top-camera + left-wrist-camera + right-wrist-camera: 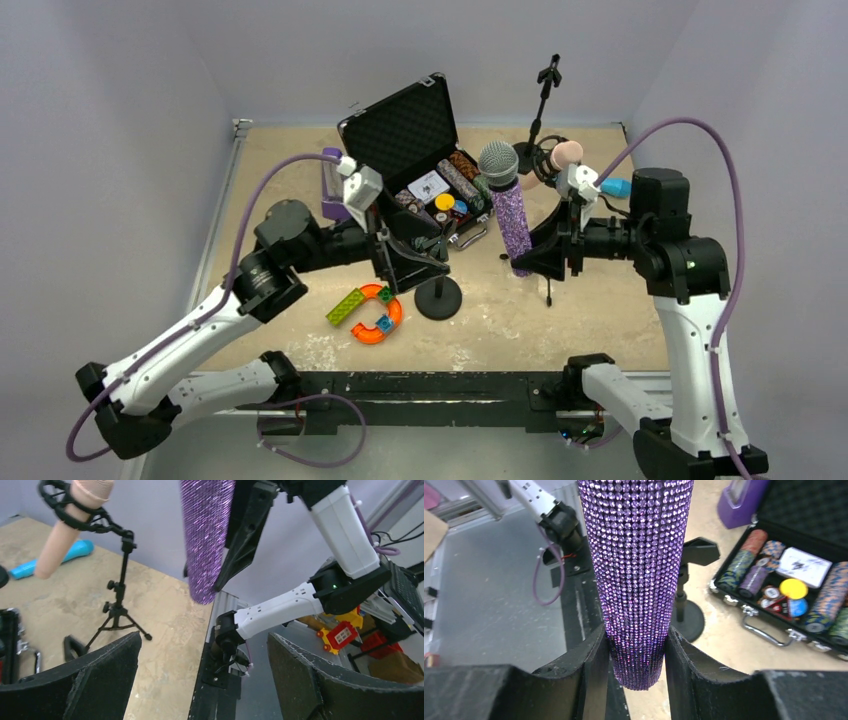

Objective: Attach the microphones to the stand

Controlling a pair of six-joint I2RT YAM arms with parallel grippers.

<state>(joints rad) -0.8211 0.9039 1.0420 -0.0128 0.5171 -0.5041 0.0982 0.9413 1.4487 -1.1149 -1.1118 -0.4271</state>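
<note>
With the pink microphone [62, 535] already clipped, the right pincer [636, 650] clamps the purple microphone [511, 215] upright by its tail above the worktop [600, 320], the left pincer [205, 655] gapes empty, and next it probably needs seating in the round-based stand [438, 297].

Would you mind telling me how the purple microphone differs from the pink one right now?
The purple microphone is covered in glitter with a silver mesh head; the pink microphone is plain, its head pink too. The purple microphone is clamped at its base by the right gripper, off any stand; the pink microphone sits in the clip of the tripod stand. Both are handheld stick microphones.
</note>
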